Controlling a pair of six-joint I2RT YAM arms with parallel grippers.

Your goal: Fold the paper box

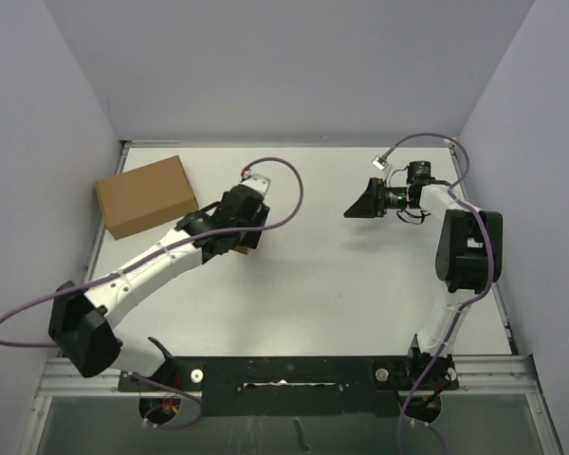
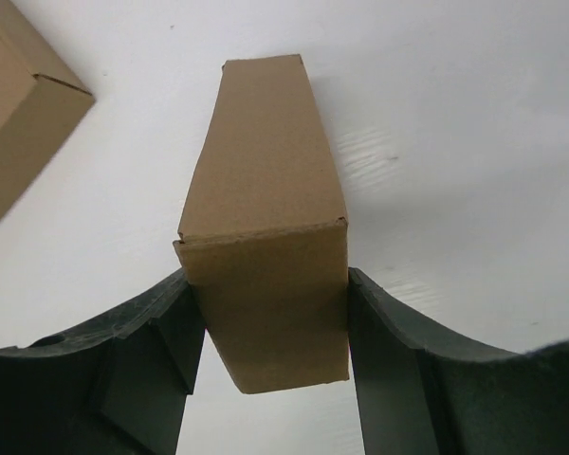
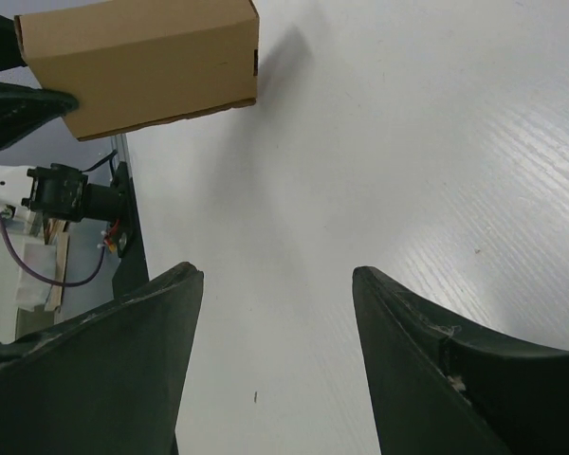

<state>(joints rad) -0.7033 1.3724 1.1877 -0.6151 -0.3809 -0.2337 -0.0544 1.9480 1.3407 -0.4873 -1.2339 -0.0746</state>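
The paper box [image 2: 264,190] is a small closed brown cardboard box. My left gripper [image 2: 266,284] is shut on its near end, one finger on each side wall. In the top view the left gripper [image 1: 239,239] covers nearly all of the paper box [image 1: 240,250], left of the table's centre. The paper box also shows in the right wrist view [image 3: 142,62], at the top left, raised above the table with a shadow beneath it. My right gripper [image 1: 358,210] is open and empty at the back right and points left; its jaws [image 3: 277,284] stand wide apart over bare table.
A larger plain brown cardboard box [image 1: 144,194] lies at the back left, close to the left arm; its corner shows in the left wrist view [image 2: 19,114]. The white table [image 1: 360,284] is walled on three sides. A black rail [image 1: 284,374] runs along the near edge.
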